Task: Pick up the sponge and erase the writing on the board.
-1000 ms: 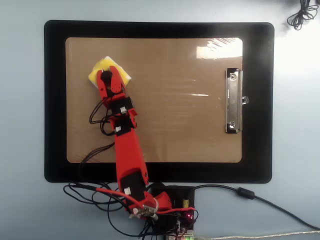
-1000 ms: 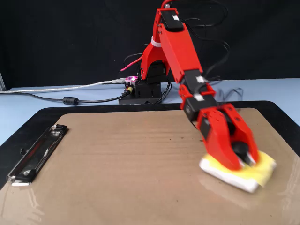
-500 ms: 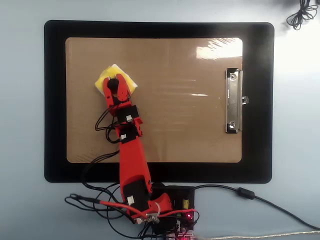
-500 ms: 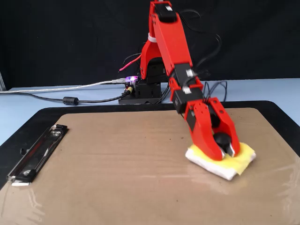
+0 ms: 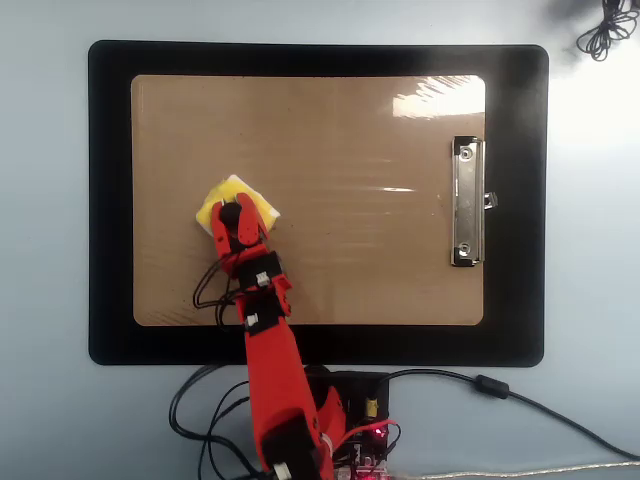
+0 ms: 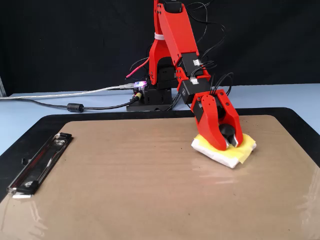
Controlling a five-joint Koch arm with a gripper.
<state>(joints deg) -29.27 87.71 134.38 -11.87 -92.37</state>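
The yellow sponge [image 5: 219, 201] [image 6: 239, 152] lies flat on the brown board [image 5: 330, 130] [image 6: 125, 185], left of the board's middle in the overhead view. My red gripper [image 5: 233, 213] [image 6: 229, 137] is shut on the sponge and presses it onto the board. No writing shows anywhere on the board's bare surface.
The board lies on a black mat [image 5: 110, 200] [image 6: 30, 131]. Its silver clip [image 5: 466, 201] [image 6: 37, 164] sits at the right side in the overhead view. The arm's base with its cables [image 5: 350, 410] [image 6: 150, 97] stands just off the mat's near edge. A cable coil [image 5: 603, 28] lies at the top right.
The gripper has dragged the sponge across the board toward the arm's base, from the far left part to nearer the board's edge by the base.
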